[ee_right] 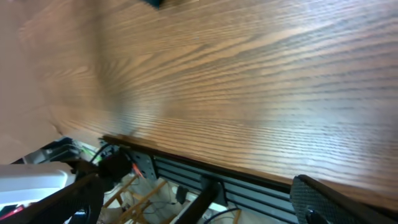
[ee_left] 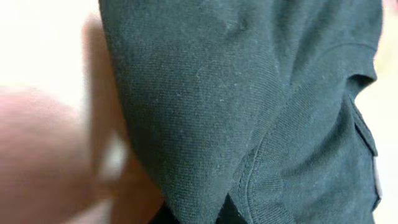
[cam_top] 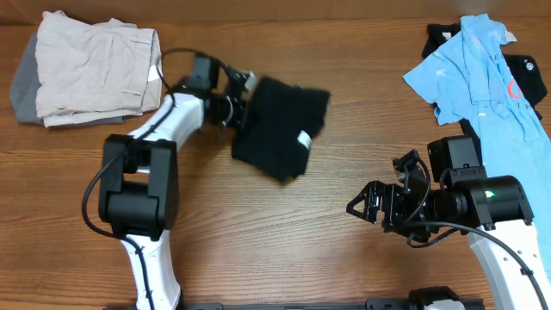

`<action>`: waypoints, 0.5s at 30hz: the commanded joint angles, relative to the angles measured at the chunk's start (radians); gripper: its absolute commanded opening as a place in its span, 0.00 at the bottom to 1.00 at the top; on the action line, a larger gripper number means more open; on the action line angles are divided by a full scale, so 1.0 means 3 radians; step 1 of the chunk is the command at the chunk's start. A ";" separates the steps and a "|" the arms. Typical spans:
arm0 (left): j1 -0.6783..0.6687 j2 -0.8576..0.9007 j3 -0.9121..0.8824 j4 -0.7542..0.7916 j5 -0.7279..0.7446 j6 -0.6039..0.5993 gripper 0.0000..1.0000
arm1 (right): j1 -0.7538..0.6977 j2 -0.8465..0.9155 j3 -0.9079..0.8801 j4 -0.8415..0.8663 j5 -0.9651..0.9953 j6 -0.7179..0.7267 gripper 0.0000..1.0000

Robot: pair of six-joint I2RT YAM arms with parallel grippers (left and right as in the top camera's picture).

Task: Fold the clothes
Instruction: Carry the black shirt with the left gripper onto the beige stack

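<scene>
The black shirt (cam_top: 280, 125) is being moved, bunched and partly folded, across the wooden table, its small white label (cam_top: 303, 139) facing up. My left gripper (cam_top: 243, 107) is shut on the shirt's left edge. In the left wrist view dark knit fabric (ee_left: 236, 93) fills the frame, and a fold is pinched between the jaws at the bottom. The light blue polo (cam_top: 480, 76) lies spread at the far right. My right gripper (cam_top: 376, 187) stands open and empty over bare table near the front edge. One textured fingertip pad (ee_right: 317, 200) shows in the right wrist view.
Folded beige clothes (cam_top: 93, 62) rest on a grey garment (cam_top: 24, 86) at the back left. Another black garment (cam_top: 527, 76) lies under the polo. The table's front edge (ee_right: 205, 163) runs just below the right gripper, with frame rails and cables beneath.
</scene>
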 commanded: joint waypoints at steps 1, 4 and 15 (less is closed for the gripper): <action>0.0159 0.0061 0.0156 0.0155 -0.0512 0.0187 0.04 | 0.0017 -0.0005 0.0000 -0.0032 0.0106 0.0004 1.00; 0.0296 0.0061 0.0156 0.0385 -0.0712 0.0226 0.04 | 0.0017 -0.0005 0.0000 -0.0070 0.0114 0.0075 1.00; 0.0891 0.0061 0.0333 0.0771 -0.0922 0.0299 0.04 | 0.0017 -0.0005 0.0000 -0.0079 0.0120 0.0155 1.00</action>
